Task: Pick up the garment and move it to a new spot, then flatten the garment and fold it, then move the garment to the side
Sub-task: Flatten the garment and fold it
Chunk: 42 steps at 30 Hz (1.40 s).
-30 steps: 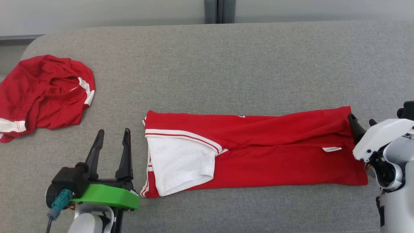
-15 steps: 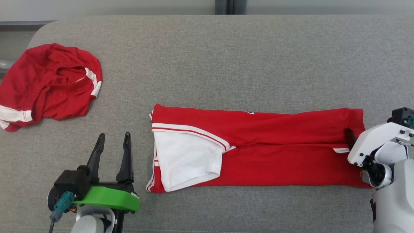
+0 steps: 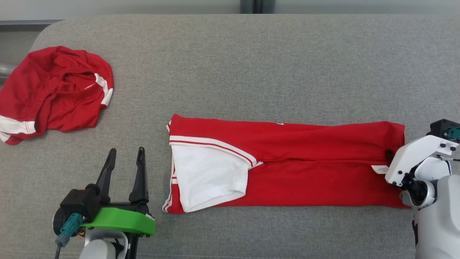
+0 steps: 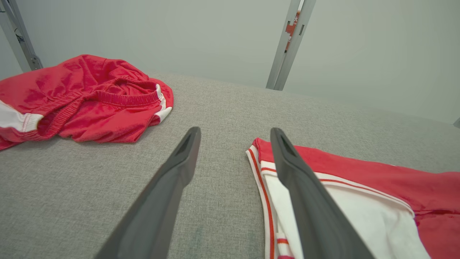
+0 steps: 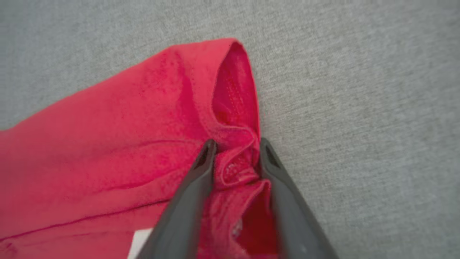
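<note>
Two arms at a grey surface (image 3: 251,64), two red garments.
The left gripper (image 3: 126,149) sits lower left, fingers spread, empty. The right gripper (image 5: 237,142) tilts down on the right edge of the folded garment (image 3: 305,169), cloth bunched between its fingers; a firm clamp cannot be told. One crumpled garment (image 3: 54,93) lies far left.

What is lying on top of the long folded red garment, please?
A white panel with striped trim lies over the left end of the folded red garment, and a small white label sits near its right end. The layers under the panel are covered.
</note>
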Tool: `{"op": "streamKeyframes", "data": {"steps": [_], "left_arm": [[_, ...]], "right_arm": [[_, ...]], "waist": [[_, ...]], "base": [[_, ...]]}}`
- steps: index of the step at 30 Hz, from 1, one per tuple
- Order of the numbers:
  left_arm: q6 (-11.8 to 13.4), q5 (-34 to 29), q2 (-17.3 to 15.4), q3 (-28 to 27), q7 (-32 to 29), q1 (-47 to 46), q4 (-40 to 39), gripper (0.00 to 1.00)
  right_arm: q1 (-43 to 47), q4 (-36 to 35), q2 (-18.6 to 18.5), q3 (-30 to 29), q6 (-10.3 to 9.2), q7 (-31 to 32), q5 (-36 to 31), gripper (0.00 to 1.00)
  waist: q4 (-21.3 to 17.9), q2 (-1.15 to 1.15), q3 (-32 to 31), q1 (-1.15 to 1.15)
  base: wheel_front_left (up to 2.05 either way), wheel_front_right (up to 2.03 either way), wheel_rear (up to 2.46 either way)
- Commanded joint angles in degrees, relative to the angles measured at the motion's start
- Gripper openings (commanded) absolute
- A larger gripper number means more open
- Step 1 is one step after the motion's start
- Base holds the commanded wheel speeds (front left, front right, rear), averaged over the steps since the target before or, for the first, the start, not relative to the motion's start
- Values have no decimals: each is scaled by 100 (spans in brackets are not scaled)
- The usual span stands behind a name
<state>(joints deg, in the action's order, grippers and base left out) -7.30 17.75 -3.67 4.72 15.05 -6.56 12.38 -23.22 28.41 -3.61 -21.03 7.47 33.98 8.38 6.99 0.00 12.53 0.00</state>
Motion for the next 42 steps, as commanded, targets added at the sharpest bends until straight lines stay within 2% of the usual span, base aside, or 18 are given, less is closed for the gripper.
{"op": "streamKeyframes", "data": {"steps": [1,10,15,21,26,33,42], "left_arm": [[-24,-24,13,-30,16,-4,-1,100],[-26,-21,20,-84,17,-113,5,100],[-26,1,11,-67,17,-271,74,100],[-25,3,2,-51,17,-504,204,100],[-25,2,-21,-19,16,-696,427,100],[-23,56,9,102,16,-809,662,100],[-23,219,40,431,16,-785,783,100]], "right_arm": [[181,99,111,16,4,-50,-51,0],[-148,-478,-271,-725,-2,-435,-574,0],[-156,-847,-621,-1245,-2,-310,-866,0],[-36,-1340,-625,-1331,-2,-4,-946,0],[163,-1653,-425,-668,0,234,-690,0],[274,-1959,-112,802,3,349,-247,0],[55,-1481,61,2491,3,86,529,0]], "waist": [[-9,0,9,0],[-114,0,21,0],[-174,0,-95,0],[-217,0,-293,0],[-233,0,-480,0],[-166,0,-633,0],[109,0,-568,0]], "base": [[0,0,0],[0,0,0],[0,0,0],[0,0,0],[0,0,0],[0,0,0],[0,0,0]]}}
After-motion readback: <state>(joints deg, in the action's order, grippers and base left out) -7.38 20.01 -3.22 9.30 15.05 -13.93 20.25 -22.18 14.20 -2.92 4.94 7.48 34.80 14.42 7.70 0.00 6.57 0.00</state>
